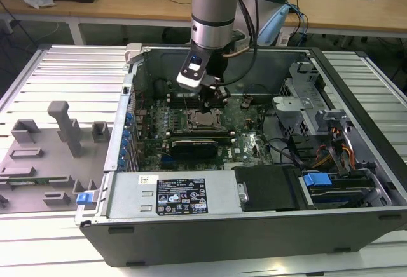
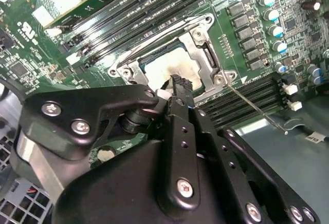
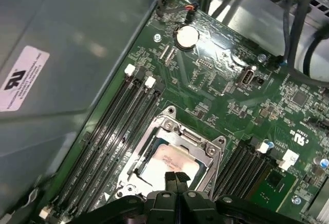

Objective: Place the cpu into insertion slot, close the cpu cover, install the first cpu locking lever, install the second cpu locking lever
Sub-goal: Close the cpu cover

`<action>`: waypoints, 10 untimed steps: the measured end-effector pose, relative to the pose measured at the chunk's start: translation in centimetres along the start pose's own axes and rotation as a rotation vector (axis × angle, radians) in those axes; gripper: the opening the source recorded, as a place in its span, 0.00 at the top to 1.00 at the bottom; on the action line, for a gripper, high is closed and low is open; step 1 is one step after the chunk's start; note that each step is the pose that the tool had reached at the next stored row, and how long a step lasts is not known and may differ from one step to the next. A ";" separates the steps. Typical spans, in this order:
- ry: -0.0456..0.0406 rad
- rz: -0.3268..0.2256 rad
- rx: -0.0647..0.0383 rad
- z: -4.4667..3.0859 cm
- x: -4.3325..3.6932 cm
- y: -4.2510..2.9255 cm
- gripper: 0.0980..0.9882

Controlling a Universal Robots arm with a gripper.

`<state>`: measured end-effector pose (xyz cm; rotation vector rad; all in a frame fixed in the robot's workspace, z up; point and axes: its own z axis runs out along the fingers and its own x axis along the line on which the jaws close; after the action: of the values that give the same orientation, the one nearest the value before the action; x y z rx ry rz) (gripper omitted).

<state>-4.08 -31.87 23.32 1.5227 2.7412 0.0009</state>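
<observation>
Here's the silver arm (image 1: 216, 10), hanging in from twelve o'clock in the exterior view, wrist (image 1: 210, 39) close to vertical, a pale camera block (image 1: 193, 72) at its seven o'clock side. The black gripper (image 1: 213, 99) points down toward six. In both wrist views the fingertips (image 3: 169, 178) (image 2: 181, 86) sit pressed together, just a thin seam between them.

Exterior view: high, set back, looking obliquely down into the open computer case (image 1: 254, 229). Both wrist views: close, angled down, sharing the insertion slot (image 2: 204, 54) (image 3: 168, 115).
</observation>
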 end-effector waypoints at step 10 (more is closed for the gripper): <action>0.0007 -0.195 -0.001 0.00 0.00 0.00 0.99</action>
<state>-4.08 -31.87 23.32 1.2490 2.8763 0.0018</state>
